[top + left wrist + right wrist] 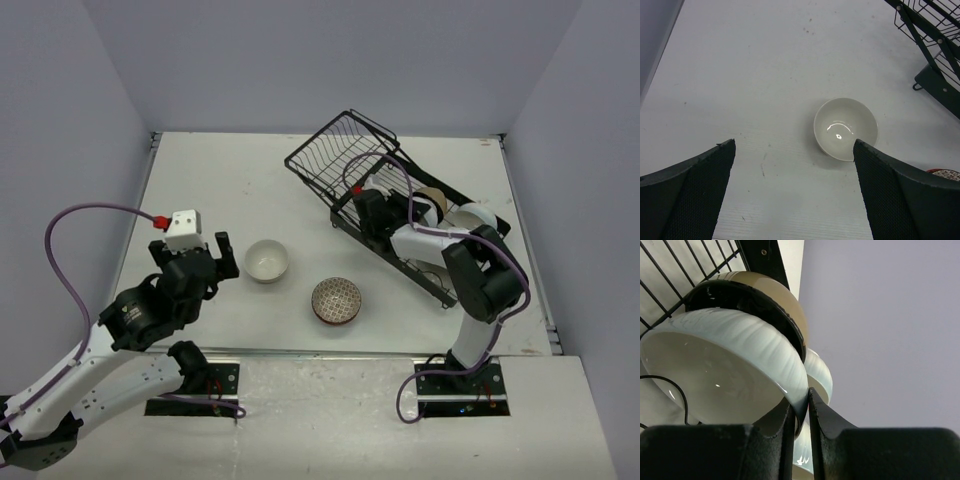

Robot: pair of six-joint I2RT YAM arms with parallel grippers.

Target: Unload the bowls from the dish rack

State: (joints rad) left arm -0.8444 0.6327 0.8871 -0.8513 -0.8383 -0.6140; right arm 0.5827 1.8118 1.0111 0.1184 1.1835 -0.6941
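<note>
Dish rack [335,150] surrounds R end effector [802,400], which is clamped on the rim of pale ribbed bowl [725,365]. Tan bowl [765,295] w/ black inside is stacked just beyond. L end effector [794,145] is spread wide over bench [740,75]; plain white bowl [845,128] lies upright just ahead, nearer its right finger.

far bowl [266,260] left of near bowl [336,300]; dish rack [342,222] right (loaded)

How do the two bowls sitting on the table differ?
The white bowl is plain inside; the patterned bowl has a brown dotted inside. The white bowl sits nearer the left gripper; the patterned bowl sits to its right, closer to the near edge of the table. Both stand upright on it.
</note>
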